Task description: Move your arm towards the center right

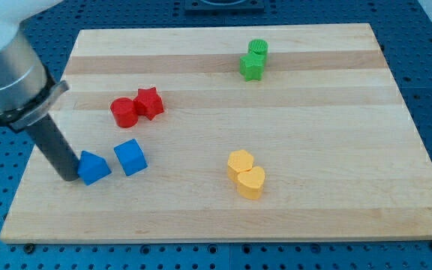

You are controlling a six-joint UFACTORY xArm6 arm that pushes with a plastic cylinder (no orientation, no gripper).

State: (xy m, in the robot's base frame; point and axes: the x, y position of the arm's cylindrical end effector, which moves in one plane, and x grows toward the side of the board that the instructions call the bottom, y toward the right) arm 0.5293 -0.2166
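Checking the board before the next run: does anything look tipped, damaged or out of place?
Nothing stands out. Red blocks, green blocks, yellow blocks and blue blocks sit in pairs on the board. My tip touches the left blue one.

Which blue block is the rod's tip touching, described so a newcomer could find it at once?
Start at the wooden board's lower part toward the view's left, where two blue blocks sit side by side. It is the left one, a blue house-shaped block, with my tip against its left side. Its neighbour, the blue cube, stands apart, untouched.
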